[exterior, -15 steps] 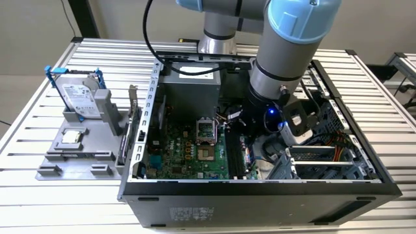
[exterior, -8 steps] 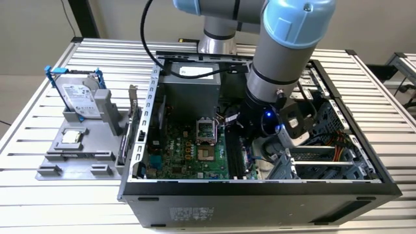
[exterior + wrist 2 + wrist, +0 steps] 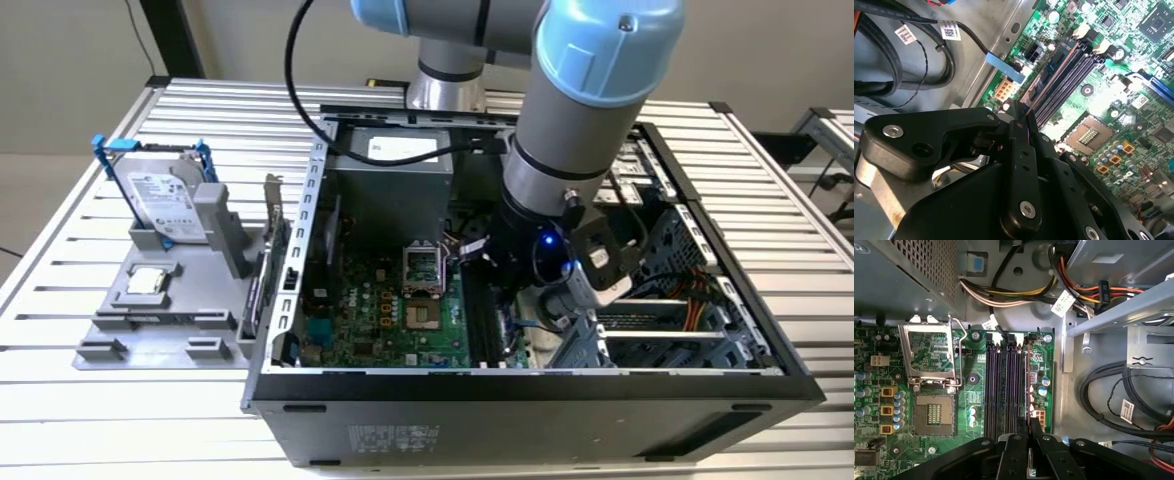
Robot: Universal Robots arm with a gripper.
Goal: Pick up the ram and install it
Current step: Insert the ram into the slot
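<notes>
Exterior view: the gripper [image 3: 558, 300] is sunk inside the open computer case [image 3: 534, 385], at about two to three o'clock from the CPU socket [image 3: 423, 262], its tips hidden by the arm. In both wrist views the fingers [image 3: 1037, 432] are pressed together, pinching the ram [image 3: 1050, 75], seen edge-on over the outermost memory slot [image 3: 1027, 385]. Whether it is seated, I cannot tell.

The ram [image 3: 1046, 85] is mostly edge-on beside the motherboard's black slots [image 3: 1001, 385], its near end hidden behind the black fingers [image 3: 1019, 150], so can't tell if it's seated, and the gripper body gets cut off.
</notes>
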